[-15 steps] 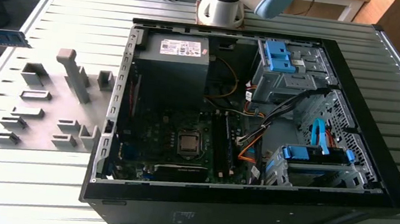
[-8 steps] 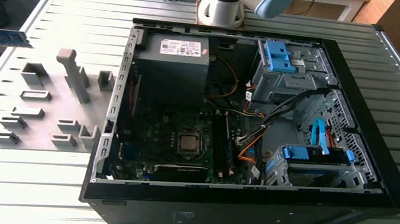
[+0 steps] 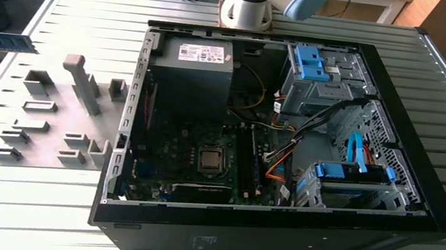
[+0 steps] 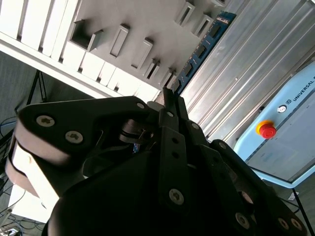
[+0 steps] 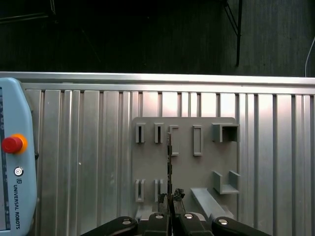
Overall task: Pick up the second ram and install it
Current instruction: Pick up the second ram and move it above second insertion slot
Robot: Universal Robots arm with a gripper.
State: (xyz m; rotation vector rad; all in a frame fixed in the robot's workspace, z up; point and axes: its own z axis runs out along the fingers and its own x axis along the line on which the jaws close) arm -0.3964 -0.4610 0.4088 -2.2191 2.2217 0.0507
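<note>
My gripper [image 4: 168, 101] is shut on the second ram [image 4: 201, 50], a thin bluish-green stick that juts straight out from between the fingertips. In the first wrist view the second ram [image 5: 170, 162] shows edge-on, running out from the gripper [image 5: 171, 197] over the grey holder plate [image 5: 184, 169]. In the exterior view the second ram [image 3: 1, 42] hangs in the air over the table's left edge, apart from the holder plate [image 3: 47, 121]. The open computer case [image 3: 279, 223] lies to the exterior view's right, with long black motherboard slots [image 3: 246, 156] beside the processor socket.
Grey holder blocks [image 3: 84, 84] stand up from the plate. Inside the case are a power supply [image 3: 194, 65], loose cables [image 3: 283, 154] and blue drive brackets [image 3: 352, 172]. A teach pendant with a red button [image 5: 12, 144] lies on the ribbed metal table [image 5: 88, 162]. The arm's base [image 3: 249, 5] stands behind the case.
</note>
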